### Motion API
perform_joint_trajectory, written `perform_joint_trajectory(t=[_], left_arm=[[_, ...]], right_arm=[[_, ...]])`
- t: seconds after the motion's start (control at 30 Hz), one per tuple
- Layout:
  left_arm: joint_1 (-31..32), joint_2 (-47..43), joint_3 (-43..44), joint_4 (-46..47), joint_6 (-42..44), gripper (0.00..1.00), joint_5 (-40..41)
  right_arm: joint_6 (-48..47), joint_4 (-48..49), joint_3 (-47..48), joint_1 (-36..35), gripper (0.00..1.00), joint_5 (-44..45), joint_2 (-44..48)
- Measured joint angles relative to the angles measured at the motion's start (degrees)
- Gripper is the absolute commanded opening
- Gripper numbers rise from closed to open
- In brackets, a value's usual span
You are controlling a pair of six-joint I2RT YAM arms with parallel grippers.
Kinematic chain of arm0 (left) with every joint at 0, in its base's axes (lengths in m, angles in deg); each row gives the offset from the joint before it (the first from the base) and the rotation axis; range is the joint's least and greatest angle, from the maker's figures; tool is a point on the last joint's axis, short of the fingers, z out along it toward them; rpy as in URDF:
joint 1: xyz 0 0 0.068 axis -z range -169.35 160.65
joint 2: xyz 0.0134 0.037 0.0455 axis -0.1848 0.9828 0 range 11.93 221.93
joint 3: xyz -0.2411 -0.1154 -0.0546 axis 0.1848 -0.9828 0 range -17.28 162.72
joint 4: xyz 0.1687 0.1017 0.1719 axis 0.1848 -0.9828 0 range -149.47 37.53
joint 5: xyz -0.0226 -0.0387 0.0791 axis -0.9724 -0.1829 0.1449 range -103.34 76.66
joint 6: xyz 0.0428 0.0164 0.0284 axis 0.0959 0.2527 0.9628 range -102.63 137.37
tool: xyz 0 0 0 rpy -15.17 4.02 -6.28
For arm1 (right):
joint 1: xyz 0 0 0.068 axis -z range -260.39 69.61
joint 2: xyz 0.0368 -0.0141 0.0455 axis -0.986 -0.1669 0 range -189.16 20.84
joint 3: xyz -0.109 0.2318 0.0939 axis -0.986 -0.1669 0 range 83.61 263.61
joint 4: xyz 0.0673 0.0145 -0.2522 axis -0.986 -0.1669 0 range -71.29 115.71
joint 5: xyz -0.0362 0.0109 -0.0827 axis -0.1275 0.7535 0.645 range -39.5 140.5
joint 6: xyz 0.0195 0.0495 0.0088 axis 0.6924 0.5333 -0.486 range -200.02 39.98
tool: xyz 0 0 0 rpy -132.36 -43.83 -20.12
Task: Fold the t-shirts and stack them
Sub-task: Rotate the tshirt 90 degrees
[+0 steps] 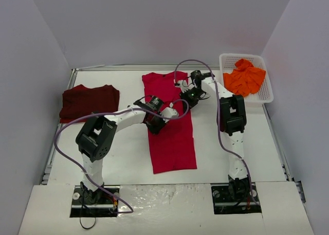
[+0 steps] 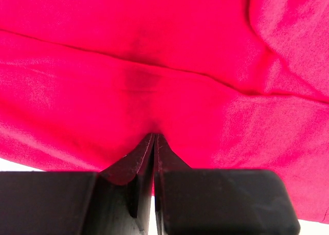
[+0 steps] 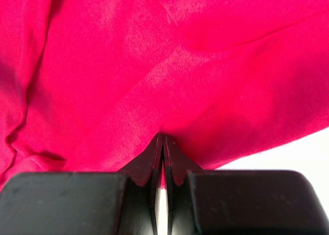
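The bright red t-shirt [image 1: 174, 142] is pinched at opposite long edges by the left hand [image 2: 154, 136] and right hand [image 3: 162, 137], both closed on it.

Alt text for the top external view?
Left gripper and right gripper are shut on the bright red t-shirt spread mid-table. A folded maroon t-shirt lies left; an orange t-shirt sits crumpled in the white basket, far right.

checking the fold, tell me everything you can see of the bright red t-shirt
The bright red t-shirt is soft cloth, lying as a long narrow strip on the table, lengthwise from far to near, creased where pinched. The left arm has its jaws shut on its left edge, the right arm on its right edge.
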Motion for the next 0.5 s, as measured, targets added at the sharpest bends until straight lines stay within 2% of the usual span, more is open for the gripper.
perform_joint_trajectory(t=[0.3,0.5], left_arm=[[-0.1,2.4,3.3,-1.0,-0.2,0.02,0.2],[-1.4,6.4,9.4,-3.0,-1.4,0.02,0.4]], right_arm=[[0.8,-2.0,5.7,0.0,0.00,-1.7,-3.7],[1.7,-2.8,10.3,0.0,0.00,-2.4,-6.4]])
